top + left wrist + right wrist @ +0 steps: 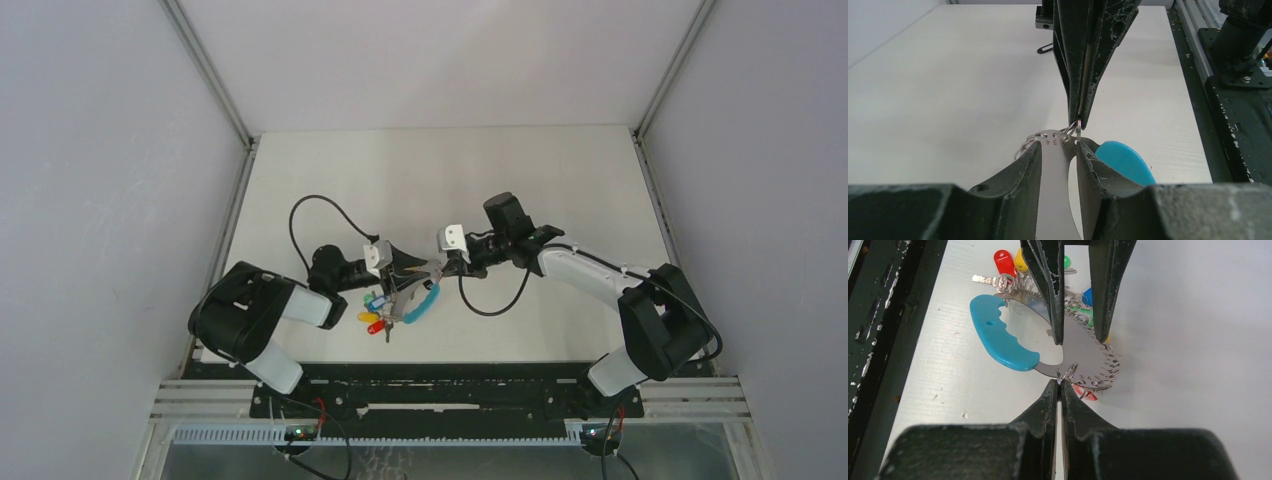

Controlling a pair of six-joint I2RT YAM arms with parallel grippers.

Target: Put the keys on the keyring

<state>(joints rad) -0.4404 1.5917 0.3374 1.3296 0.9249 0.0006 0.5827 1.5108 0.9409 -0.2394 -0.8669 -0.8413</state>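
The keyring (998,340), a flat silvery band with numbered holes and a turquoise grip (425,303), hangs above the table's near middle. My left gripper (1059,146) is open above the band (1053,170), clear of its edges. My right gripper (1059,382) is shut on a small split ring (1060,374) at the band's edge, facing the left gripper (1080,339) tip to tip. Keys with red (1004,262), yellow (1020,260) and green (1066,261) heads lie bunched at the far side of the loop, and show beside the loop (372,318) in the top view. Another red tag (1087,394) peeks from under the band.
Several small split rings (1103,372) line the band's outer edge. A black cable (300,215) loops over the table behind the left arm, and another (490,305) hangs below the right wrist. The dark rail (1228,110) runs along the table's near edge.
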